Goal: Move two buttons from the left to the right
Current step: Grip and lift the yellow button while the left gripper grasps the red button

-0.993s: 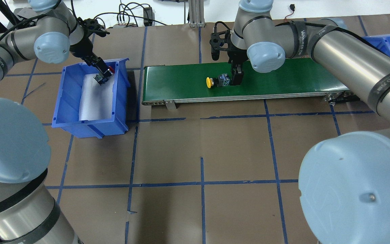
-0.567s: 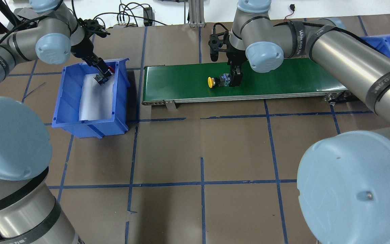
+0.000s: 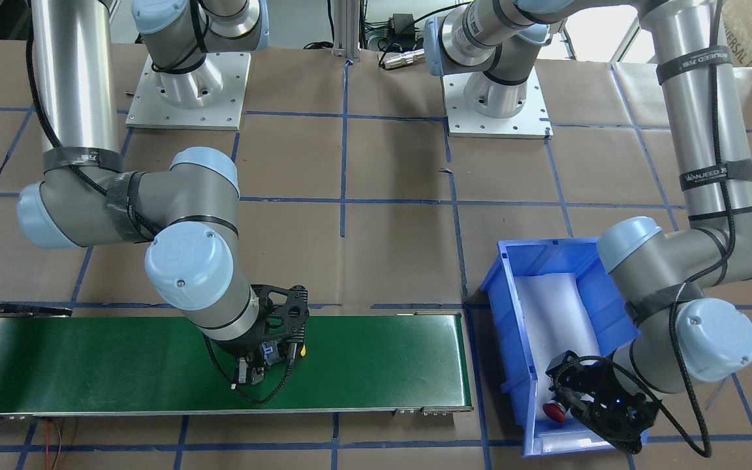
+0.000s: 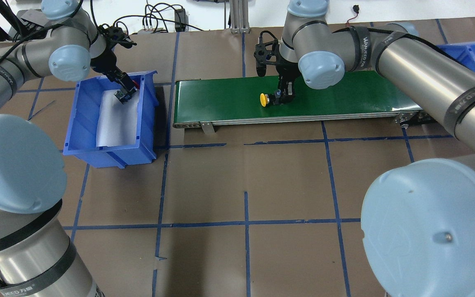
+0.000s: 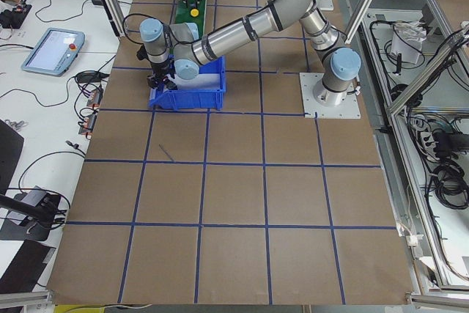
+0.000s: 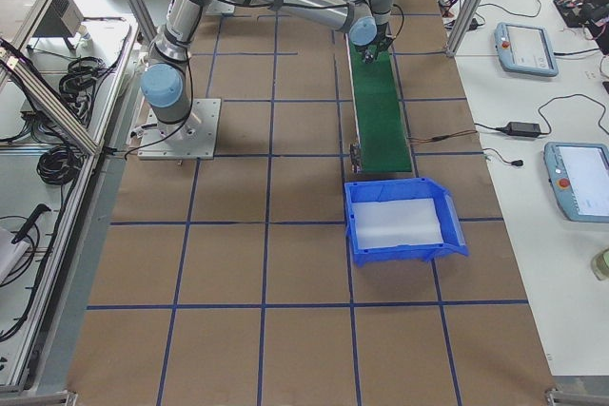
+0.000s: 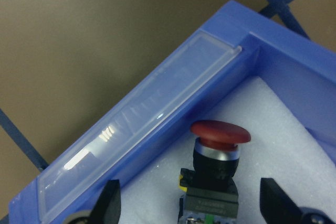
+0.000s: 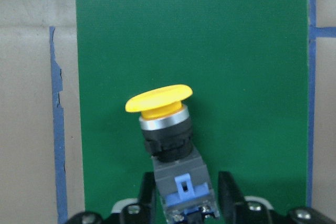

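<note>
Fingers [image 8: 148, 195] of right gripper [image 8: 186, 182] closing on yellow button [image 8: 160, 100] — green belt [image 8: 241, 51] beneath.

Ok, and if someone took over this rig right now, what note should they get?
Left gripper: jaws open, straddling the red button, which sits on foam in the left blue bin.
Right gripper: jaws closing on the yellow button, by its body, over the green belt.
Done: nothing delivered; the right blue bin holds only foam.
To do: carry the yellow button to that bin, then bring the red button across.
</note>
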Motion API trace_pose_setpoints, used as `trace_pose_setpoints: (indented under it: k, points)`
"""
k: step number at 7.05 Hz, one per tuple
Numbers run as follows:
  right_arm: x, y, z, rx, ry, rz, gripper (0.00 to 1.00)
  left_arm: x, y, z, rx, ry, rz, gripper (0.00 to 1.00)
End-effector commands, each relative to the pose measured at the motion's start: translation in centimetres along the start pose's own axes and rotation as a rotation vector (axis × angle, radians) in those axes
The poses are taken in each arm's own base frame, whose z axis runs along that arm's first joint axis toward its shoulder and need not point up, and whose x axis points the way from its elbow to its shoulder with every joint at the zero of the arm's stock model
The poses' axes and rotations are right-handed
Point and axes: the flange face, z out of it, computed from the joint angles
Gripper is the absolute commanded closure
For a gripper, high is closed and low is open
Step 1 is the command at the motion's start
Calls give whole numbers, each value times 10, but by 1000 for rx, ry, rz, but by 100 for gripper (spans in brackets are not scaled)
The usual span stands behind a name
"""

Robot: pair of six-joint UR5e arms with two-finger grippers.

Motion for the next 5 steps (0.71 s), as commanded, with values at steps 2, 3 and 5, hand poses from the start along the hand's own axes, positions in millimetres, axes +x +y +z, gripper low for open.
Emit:
trace_pose_setpoints:
  k: [2, 3, 5]
  points:
    - [14, 31, -22, -3, 41, 15, 98, 0, -1, 1, 4, -3, 1, 11]
    - [24, 78, -51, -2, 60, 84, 98, -1, -1, 0, 5, -7, 2, 11]
    - [12, 200, -114, 1, 26, 289, 98, 2, 0, -14, 10, -22, 2, 11]
